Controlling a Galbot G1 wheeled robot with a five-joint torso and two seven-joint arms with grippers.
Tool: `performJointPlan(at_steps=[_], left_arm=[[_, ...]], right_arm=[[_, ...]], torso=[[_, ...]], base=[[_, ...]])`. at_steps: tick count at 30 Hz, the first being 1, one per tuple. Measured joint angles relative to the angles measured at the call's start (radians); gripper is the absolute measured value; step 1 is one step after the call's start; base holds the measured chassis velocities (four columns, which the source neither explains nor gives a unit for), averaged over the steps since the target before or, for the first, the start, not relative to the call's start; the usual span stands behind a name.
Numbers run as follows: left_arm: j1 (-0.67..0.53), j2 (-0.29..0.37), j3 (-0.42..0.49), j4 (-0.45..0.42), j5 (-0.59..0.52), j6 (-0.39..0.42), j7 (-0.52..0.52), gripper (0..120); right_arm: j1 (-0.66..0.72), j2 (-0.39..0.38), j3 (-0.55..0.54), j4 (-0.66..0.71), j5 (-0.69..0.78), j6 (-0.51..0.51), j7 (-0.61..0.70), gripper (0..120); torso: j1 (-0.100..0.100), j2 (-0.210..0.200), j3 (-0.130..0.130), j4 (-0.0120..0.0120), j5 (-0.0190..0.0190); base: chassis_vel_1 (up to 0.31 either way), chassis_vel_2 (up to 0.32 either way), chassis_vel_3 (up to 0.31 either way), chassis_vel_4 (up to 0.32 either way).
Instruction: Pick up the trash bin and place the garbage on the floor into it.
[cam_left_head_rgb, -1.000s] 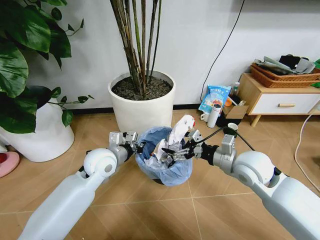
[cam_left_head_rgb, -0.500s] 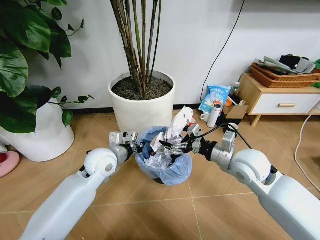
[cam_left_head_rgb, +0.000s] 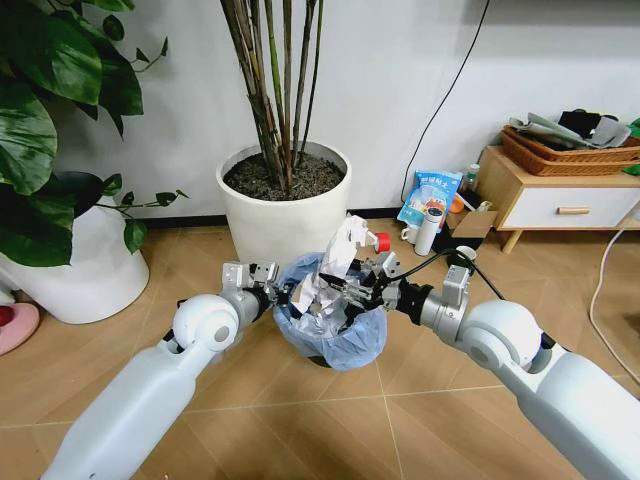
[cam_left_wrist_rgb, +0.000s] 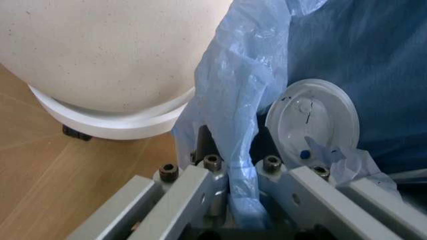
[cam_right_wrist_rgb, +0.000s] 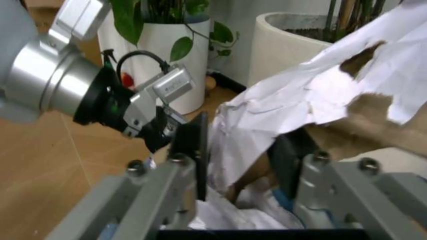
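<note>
The trash bin is a small round dark container lined with a crinkly light-blue plastic bag whose edges billow over the rim. It sits low on the wooden floor, just in front of the large white planter that holds the cane-like stems.

The left tool is at the bin's near-left rim, its fingers pressed together on the rim and the bag — in the left wrist view a fold of blue plastic runs down between the two metal fingers. Inside the bag, seen from that same view, a white round lid leans against the blue lining, with a scrap of paper beside it.

The right tool reaches in from the right side, over the bin's mouth, closing on a large crumpled white paper wad. The paper is torn and creased, rising above the rim, its lower part down among other white paper in the bin. In the right wrist view the sheet passes between the dark finger pads, with more crumpled white paper lying below in the bag. A small red piece shows beside the top of the paper.

Against the wall stand a blue snack bag and a white cylinder, well apart from the bin — next to a low wooden cabinet.
</note>
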Motion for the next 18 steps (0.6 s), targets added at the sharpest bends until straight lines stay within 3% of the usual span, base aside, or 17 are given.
performJointPlan(at_steps=[5, 7, 8, 18], left_arm=[[0.009, 0.0, -0.006, -0.003, 0.0, 0.0, 0.0, 0], [0.01, 0.0, -0.006, -0.003, 0.0, 0.0, 0.0, 0], [0.013, 0.0, -0.009, -0.004, 0.002, 0.0, 0.001, 0], [0.019, 0.0, -0.012, -0.01, 0.005, 0.0, 0.003, 0]], right_arm=[[0.004, -0.004, -0.001, -0.012, -0.035, 0.015, -0.036, 7], [0.005, -0.005, -0.001, -0.013, -0.036, 0.016, -0.037, 7], [0.009, -0.006, -0.004, -0.019, -0.049, 0.024, -0.046, 0], [0.027, -0.006, -0.021, -0.041, -0.097, 0.087, -0.078, 0]], torso=[[0.0, 0.0, 0.0, 0.0, 0.0], [0.0, 0.0, 0.0, 0.0, 0.0], [0.0, 0.0, 0.0, 0.0, 0.0], [0.0, 0.0, 0.0, 0.0001, 0.0]], base=[[0.0, 0.0, 0.0, 0.0], [0.0, 0.0, 0.0, 0.0], [0.0, 0.0, 0.0, 0.0], [0.0, 0.0, 0.0, 0.0]])
